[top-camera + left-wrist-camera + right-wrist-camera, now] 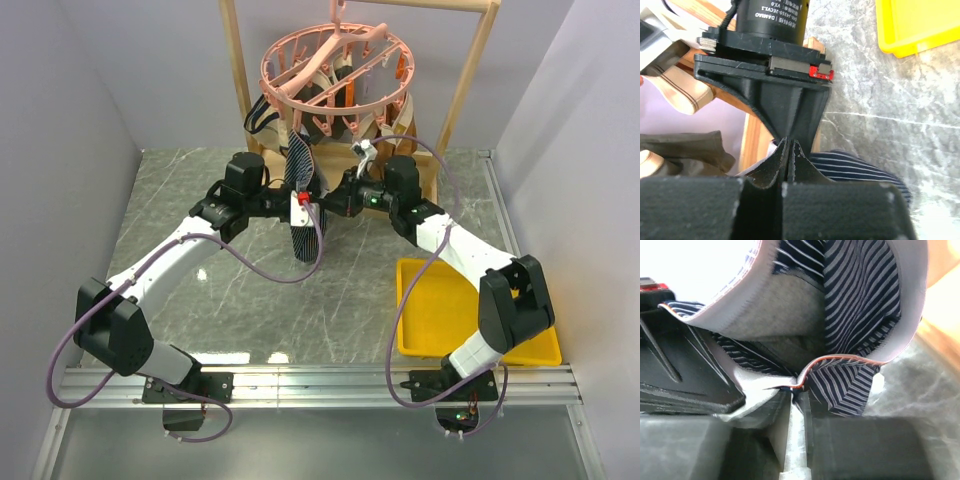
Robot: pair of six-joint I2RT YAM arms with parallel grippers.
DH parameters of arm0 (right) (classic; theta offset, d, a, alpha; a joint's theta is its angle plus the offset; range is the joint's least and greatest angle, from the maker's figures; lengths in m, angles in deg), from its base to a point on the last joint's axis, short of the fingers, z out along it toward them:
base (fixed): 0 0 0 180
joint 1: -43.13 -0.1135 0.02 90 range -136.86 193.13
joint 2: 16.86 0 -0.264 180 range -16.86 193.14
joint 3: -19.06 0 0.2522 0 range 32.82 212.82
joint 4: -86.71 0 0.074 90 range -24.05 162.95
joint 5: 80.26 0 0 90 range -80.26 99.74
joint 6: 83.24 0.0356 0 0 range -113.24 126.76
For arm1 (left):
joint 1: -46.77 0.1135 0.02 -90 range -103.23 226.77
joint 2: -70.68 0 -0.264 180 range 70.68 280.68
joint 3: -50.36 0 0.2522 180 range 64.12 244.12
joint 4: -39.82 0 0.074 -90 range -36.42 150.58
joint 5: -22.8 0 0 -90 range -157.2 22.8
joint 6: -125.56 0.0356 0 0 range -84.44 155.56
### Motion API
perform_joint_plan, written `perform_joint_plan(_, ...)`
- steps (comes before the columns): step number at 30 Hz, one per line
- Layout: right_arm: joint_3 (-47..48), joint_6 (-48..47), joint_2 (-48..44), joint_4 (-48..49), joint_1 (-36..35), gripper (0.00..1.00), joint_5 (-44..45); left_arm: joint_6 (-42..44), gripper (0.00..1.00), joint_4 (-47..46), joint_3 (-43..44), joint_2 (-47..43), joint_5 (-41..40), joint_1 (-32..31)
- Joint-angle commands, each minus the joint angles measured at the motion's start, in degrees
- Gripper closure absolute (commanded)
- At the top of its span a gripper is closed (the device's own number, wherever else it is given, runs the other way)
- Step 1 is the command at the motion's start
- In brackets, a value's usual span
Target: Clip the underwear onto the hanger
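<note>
The navy striped underwear (307, 235) hangs upright between my two grippers, just below the pink hanger (335, 70) on its rack. My left gripper (300, 205) is shut, its fingertips (790, 145) pressed together, with striped cloth (860, 172) showing right behind them. My right gripper (330, 200) faces it from the right. In the right wrist view its jaws are nearly together, and the orange-piped edge of the underwear (855, 300) is pinched at the right gripper (797, 387). The pale inner waistband (775, 310) arches above the tips.
A yellow tray (440, 310) lies on the table at the right, also in the left wrist view (920, 25). The wooden rack frame (240, 80) stands at the back. Tan garments (400, 115) hang from the hanger's pegs. The right arm's wrist body (785, 95) shows in the upper middle of the left wrist view.
</note>
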Motion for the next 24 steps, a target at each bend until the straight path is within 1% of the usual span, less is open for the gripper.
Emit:
perform_joint_plan(1,3.91,-0.24,1.15,2.49,0.01,1.0,-2.38,-3.93,1.0,-1.87,3.26,-1.18,2.06,-0.04)
perform_joint_plan(2,3.74,0.02,0.62,2.58,0.27,1.0,-2.74,-5.51,0.97,-2.05,3.79,-0.91,1.62,-0.04)
perform_joint_plan(3,3.47,0.28,0.1,2.84,0.62,1.0,-3.18,-8.84,0.88,-3.96,4.14,-0.91,0.48,-0.04)
perform_joint_plan(4,3.21,0.46,-0.52,2.84,1.67,1.0,-3.53,-13.92,0.81,-6.77,4.15,-1.26,-1.36,0.22)
perform_joint_plan(5,2.6,0.64,-1.83,2.49,2.2,1.0,-3.8,-25.71,0.68,-12.19,3.62,-1.7,-3.2,2.4)
perform_joint_plan(6,2.16,0.81,-2.54,2.31,2.9,1.0,-3.63,-31.84,0.61,-14.16,3.27,-3.01,-3.22,4.25)
perform_joint_plan(7,1.46,0.9,-3.33,1.7,3.78,1.0,-3.62,-42.6,0.52,-15.31,2.22,-3.8,-3.4,5.92)
perform_joint_plan(8,1.1,0.81,-4.73,1.35,5.18,1.0,-3.89,-46.71,0.5,-15.41,1.69,-5.73,-5.4,8.55)
perform_joint_plan(10,0.49,0.55,-5.88,-0.23,6.51,1.0,-3.97,-53.05,0.5,-14.71,-1.37,-8.45,-7.6,10.5)
perform_joint_plan(12,0.4,0.46,-7.03,-1.02,7.65,1.0,-4.41,-53.78,0.5,-15.4,-4.54,-13.19,-9.63,10.68)
perform_joint_plan(13,0.66,-0.06,-7.2,-1.9,7.66,1.0,-4.59,-53.52,0.47,-15.76,-7.6,-14.52,-9.55,10.68)
perform_joint_plan(14,0.83,-0.41,-7.38,-2.43,7.74,1.0,-4.76,-53.61,0.47,-16.2,-8.94,-15.58,-8.94,10.6)
perform_joint_plan(15,0.92,-0.59,-7.55,-2.78,7.83,1.0,-4.68,-53.69,0.5,-15.68,-9.99,-16.37,-8.41,10.51)
perform_joint_plan(16,1.01,-0.51,-7.64,-2.96,7.75,1.0,-4.68,-53.96,0.59,-15.06,-10.01,-16.03,-8.32,9.55)
perform_joint_plan(18,1.1,-0.77,-7.99,-3.48,7.83,1.0,-4.59,-54.31,0.69,-14.01,-9.74,-14.36,-8.32,7.88)
perform_joint_plan(19,1.01,-0.86,-8.0,-4.01,7.83,1.0,-4.33,-54.83,0.78,-15.31,-10.18,-13.92,-8.23,6.04)
perform_joint_plan(22,0.84,-1.12,-9.13,-5.33,7.75,1.0,-4.15,-56.32,0.86,-21.27,-12.81,-11.56,-10.07,2.44)
perform_joint_plan(24,0.75,-1.29,-10.37,-5.86,7.83,1.0,-4.06,-56.77,0.88,-21.82,-12.38,-7.61,-10.07,1.2)
